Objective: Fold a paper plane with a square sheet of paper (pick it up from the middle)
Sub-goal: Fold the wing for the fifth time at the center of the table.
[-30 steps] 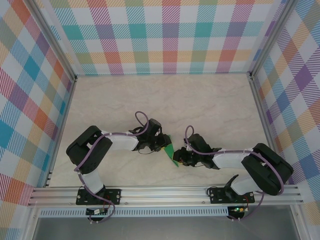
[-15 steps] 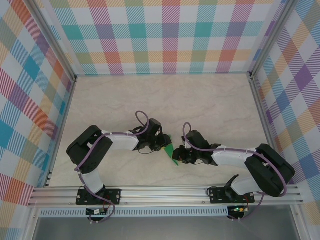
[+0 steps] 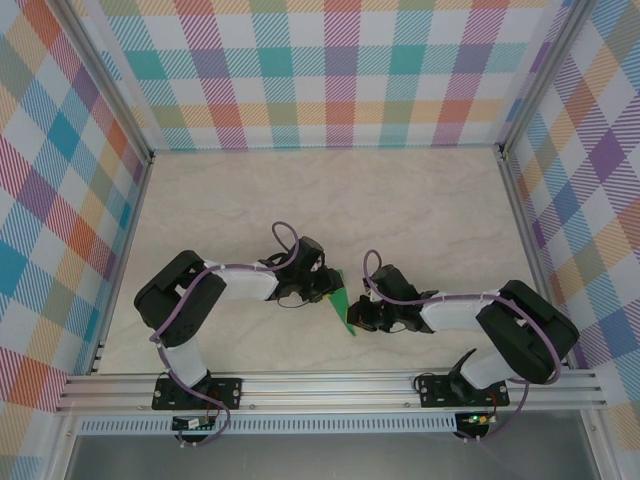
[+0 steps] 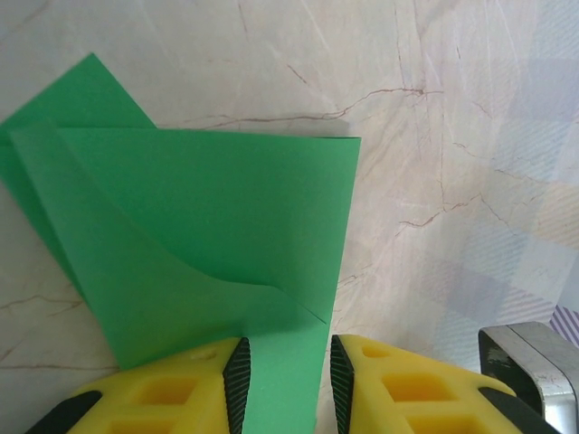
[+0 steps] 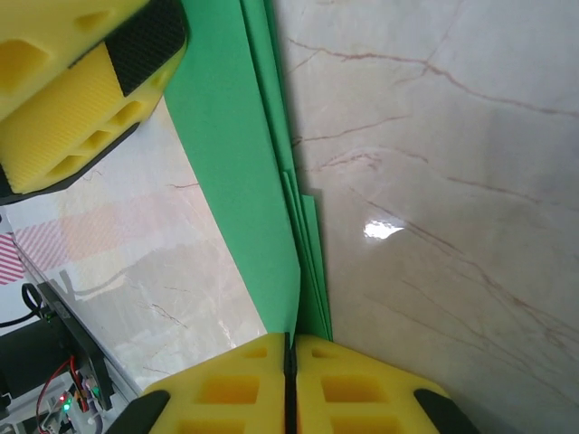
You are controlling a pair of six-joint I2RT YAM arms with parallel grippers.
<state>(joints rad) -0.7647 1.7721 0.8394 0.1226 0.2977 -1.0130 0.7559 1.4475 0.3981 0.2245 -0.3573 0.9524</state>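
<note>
My right end effector is closed tight on one edge of the green paper, its pads meeting on the stacked layers. My left end effector stands partly open with the paper running through the gap; I cannot tell whether its pads bear on it. The paper is already folded and sits between my two arms, over the near part of the counter. It looks feather-light, limp and easy to crease or tear. I judge flat pinches on the layered edges, close to the folds, the safest hold, with no pulling apart.
</note>
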